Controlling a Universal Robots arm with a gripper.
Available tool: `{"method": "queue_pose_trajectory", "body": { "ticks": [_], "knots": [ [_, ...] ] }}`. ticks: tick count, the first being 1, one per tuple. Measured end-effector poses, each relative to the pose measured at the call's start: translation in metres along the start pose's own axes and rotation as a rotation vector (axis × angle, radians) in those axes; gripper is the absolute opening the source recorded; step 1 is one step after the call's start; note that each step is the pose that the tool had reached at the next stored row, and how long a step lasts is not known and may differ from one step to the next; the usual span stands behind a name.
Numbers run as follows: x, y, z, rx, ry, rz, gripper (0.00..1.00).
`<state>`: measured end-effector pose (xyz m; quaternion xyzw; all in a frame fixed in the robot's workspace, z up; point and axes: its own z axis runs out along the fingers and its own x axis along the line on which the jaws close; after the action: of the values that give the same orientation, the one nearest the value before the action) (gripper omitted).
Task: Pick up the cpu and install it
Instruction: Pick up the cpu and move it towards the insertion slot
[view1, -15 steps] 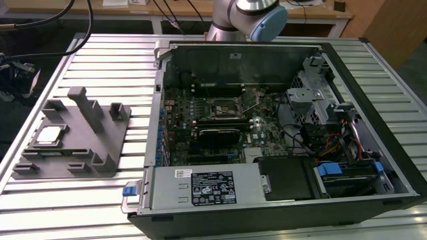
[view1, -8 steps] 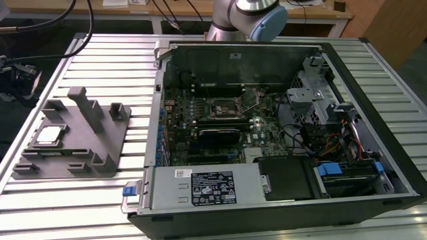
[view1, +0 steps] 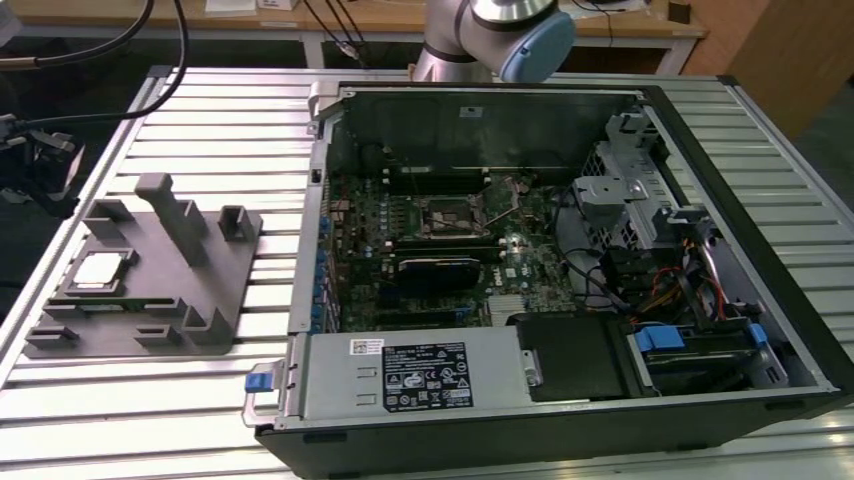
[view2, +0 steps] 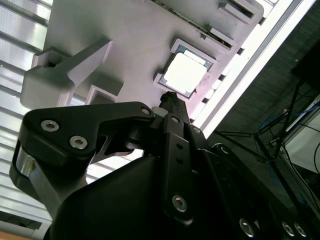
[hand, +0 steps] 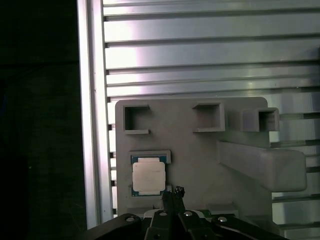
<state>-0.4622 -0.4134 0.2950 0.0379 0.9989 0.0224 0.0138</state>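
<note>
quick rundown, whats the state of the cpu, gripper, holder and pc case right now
cpu, lying flat in its recess on the grey holder, not gripped
gripper, shut, holding nothing, raised well above the cpu
grey holder, flat on the slatted table, carrying the cpu
pc case, on its side, side panel off, motherboard exposed

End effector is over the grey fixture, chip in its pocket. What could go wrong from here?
1. The end effector appears well above the pocket's rim, off-centre from the square silver-topped cpu; a straight descent may strike the raised wall of the grey plastic fixture.
2. The fixture's tall grey post stands close; the arm might clip it heading to the open black computer case.
</note>
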Motion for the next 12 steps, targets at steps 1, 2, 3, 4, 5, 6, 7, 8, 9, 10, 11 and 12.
{"method": "queue_pose_trajectory", "body": {
  "ticks": [1,2,3,4,5,6,7,8,9,10,11,12],
  "knots": [
    [0.0000,0.0000,0.0002,0.0002,0.0000,0.000,0.11],
    [0.0000,0.0000,0.0004,0.0003,-0.0001,0.000,0.11],
    [0.0000,-0.0001,0.0007,0.0004,0.0000,0.000,0.11],
    [0.0000,-0.0001,0.0010,0.0005,-0.0001,0.000,0.11],
    [0.0000,-0.0001,0.0013,0.0005,-0.0001,0.000,0.11],
    [0.0000,-0.0002,0.0017,0.0006,-0.0001,0.000,0.11],
    [0.0000,-0.0002,0.0021,0.0008,-0.0001,0.000,0.11],
    [0.0000,-0.0002,0.0026,0.0007,-0.0002,0.000,0.11],
    [0.0001,-0.0003,0.0034,0.0008,-0.0002,0.000,0.11],
    [0.0001,-0.0003,0.0041,0.0009,-0.0001,0.000,0.11],
    [0.0001,-0.0004,0.0050,0.0009,-0.0001,0.000,0.11],
    [0.0002,-0.0004,0.0059,0.0009,-0.0002,0.000,0.11]
  ]
}}
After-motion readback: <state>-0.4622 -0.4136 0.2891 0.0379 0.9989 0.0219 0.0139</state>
